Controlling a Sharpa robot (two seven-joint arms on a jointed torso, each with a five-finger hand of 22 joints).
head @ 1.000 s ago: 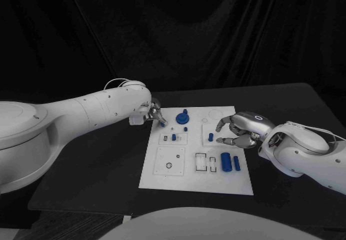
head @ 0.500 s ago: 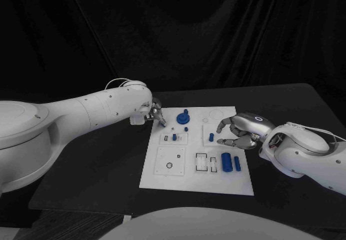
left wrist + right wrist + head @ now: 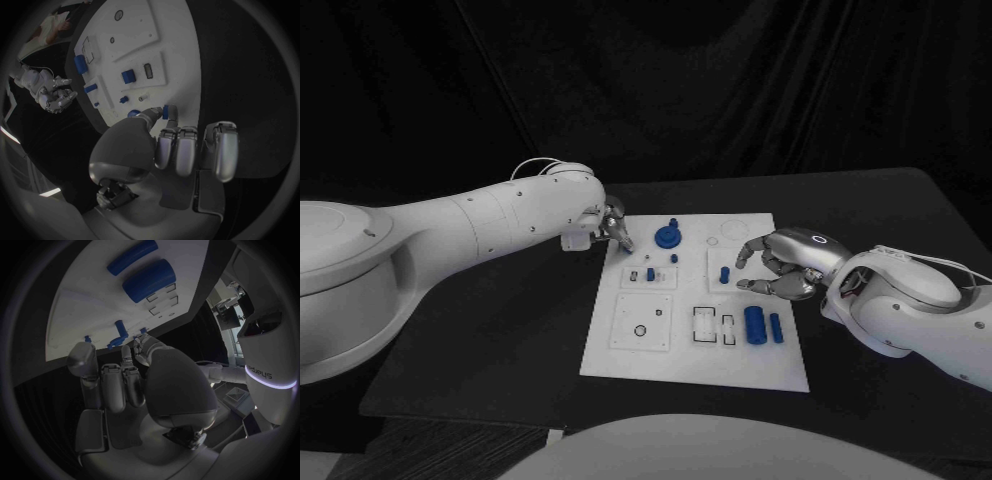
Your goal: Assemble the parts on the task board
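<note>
Head view: board (image 3: 678, 345) at frame centre on desk (image 3: 516, 330); left hand (image 3: 606, 228), fingers curled on a small blue piece, at upper-left corner; right hand (image 3: 780, 268), grip unclear, over right edge.

The head camera looks steeply down from above onto the black counter (image 3: 516, 330), taking in the whole flat white rectangular task board (image 3: 646, 355) from some way off. Each wrist camera sits close behind its own hand, facing that same board, which all three views share.
</note>
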